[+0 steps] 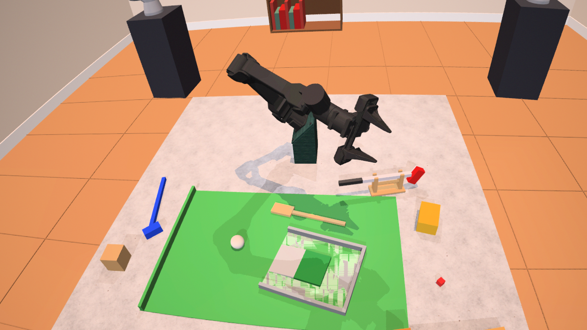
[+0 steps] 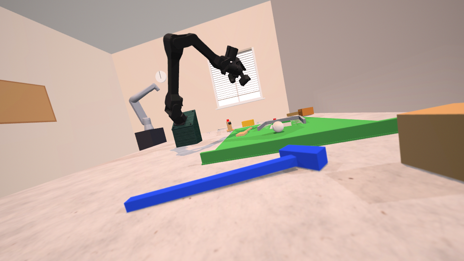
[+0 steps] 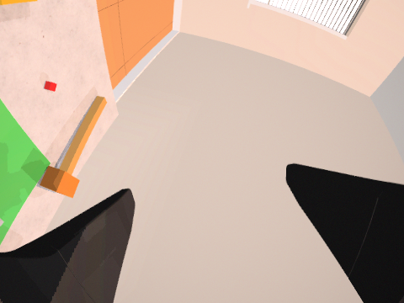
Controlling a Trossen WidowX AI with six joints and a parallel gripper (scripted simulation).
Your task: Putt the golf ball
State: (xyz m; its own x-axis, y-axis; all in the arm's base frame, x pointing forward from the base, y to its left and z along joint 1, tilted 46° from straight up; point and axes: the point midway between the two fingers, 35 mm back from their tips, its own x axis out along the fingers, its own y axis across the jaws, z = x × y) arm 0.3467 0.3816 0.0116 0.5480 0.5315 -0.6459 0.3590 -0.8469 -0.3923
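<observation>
The red putter rests across a small wooden stand, its black grip pointing left and its red head to the right. The gripper is open with nothing between its fingers. It hangs in the air above the putter and stand, apart from them. The white golf ball sits on the green mat, left of the ramp. The pale ramp leads right to the dark green raised square, inside a grey border open toward the ball.
A tan putter lies on the mat behind the border. A blue putter and tan block lie left of it. A yellow block, small red cube and orange putter lie to the right.
</observation>
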